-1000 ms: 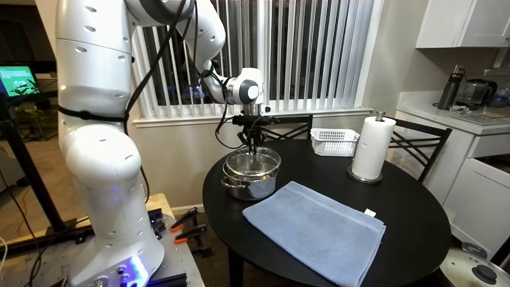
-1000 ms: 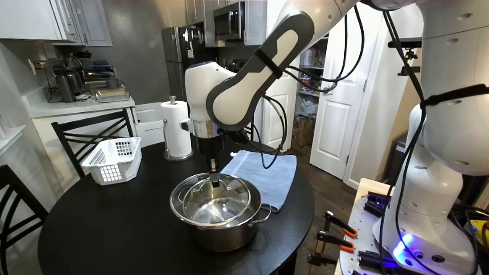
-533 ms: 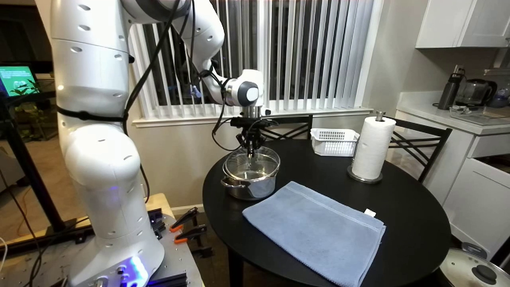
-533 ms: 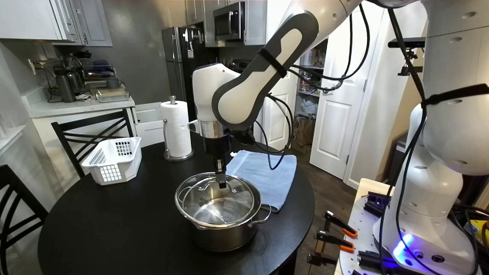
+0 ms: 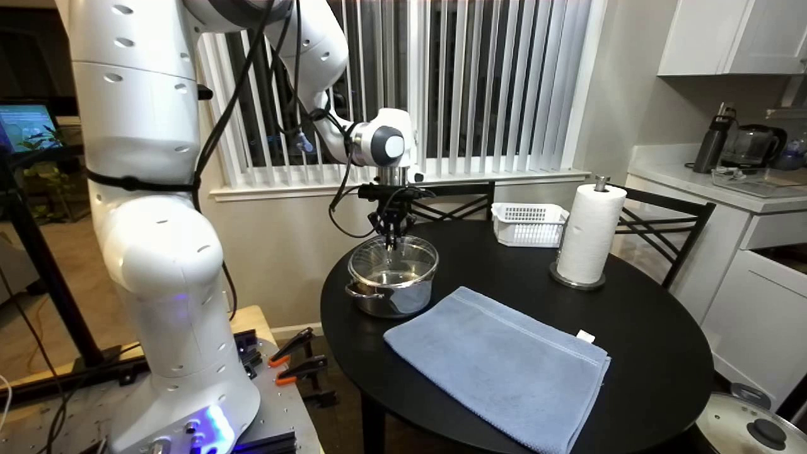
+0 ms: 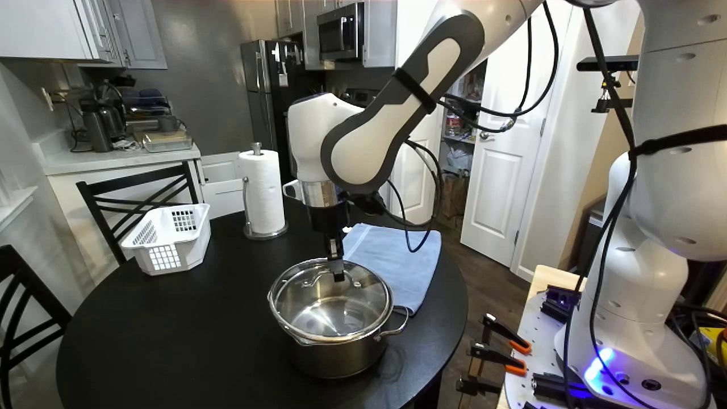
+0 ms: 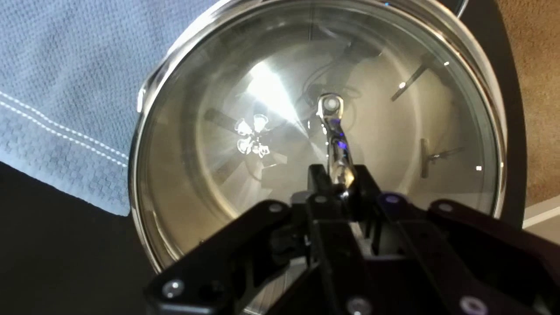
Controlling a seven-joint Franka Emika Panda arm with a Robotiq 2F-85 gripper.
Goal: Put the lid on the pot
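Gripper (image 7: 340, 177) fingers pinch the glass lid (image 6: 331, 305) by its handle (image 7: 336, 138) over the pot (image 6: 341, 359), insides showing through, can't tell if it's seated.

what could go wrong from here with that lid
The lid may settle crooked on the pot: in the wrist view the pot's rim shows beyond it at upper right, and full seating can't be confirmed.
The gripper holds it by the slim metal handle alone, so it could twist or slip.
Only a narrow strip of table shows past the pot there; a sideways push might slide the pot toward the edge.
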